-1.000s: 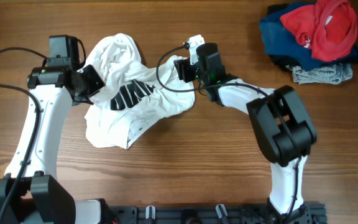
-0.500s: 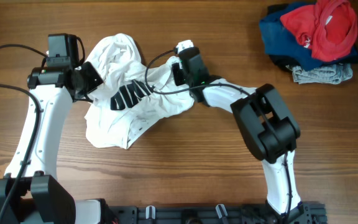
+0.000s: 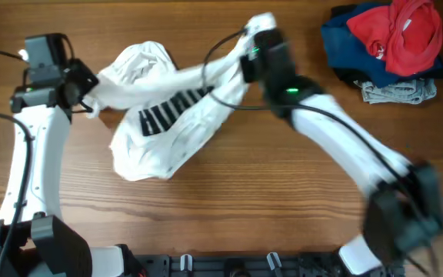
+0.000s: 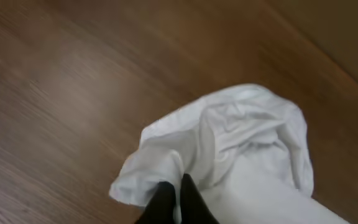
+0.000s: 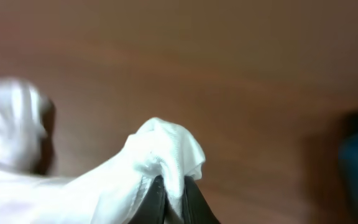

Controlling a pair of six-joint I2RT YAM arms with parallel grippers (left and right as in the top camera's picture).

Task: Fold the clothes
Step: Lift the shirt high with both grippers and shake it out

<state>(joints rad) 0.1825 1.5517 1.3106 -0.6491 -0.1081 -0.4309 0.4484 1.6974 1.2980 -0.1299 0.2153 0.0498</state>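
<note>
Looking at this fold job, honestly it's barely started. The big white thin-fabric T-shirt [image 3: 156, 146] with the black print [image 3: 168, 111] is a crumpled lump over the left-centre of the brown wooden table [image 3: 268, 192], and I can't see a single neat fold in it.

What is going on: both arms have a bit of it. The left gripper [image 4: 178, 194] is clenched on a bunched white edge at the shirt's left end. The right gripper [image 5: 171, 190] is pinched tight on a wad of fabric at the upper right end. Between them the top of the shirt runs as a stretched band, and the rest droops below it toward the wood.

My read is that this is the spreading-out step, so flattening it and every actual fold are all left to do. Can't tell which part (sleeve, hem, shoulder) either one has.

The pile of red, navy and grey garments [image 3: 406, 35] sits well apart in the far right corner, with neither arm on it.
</note>
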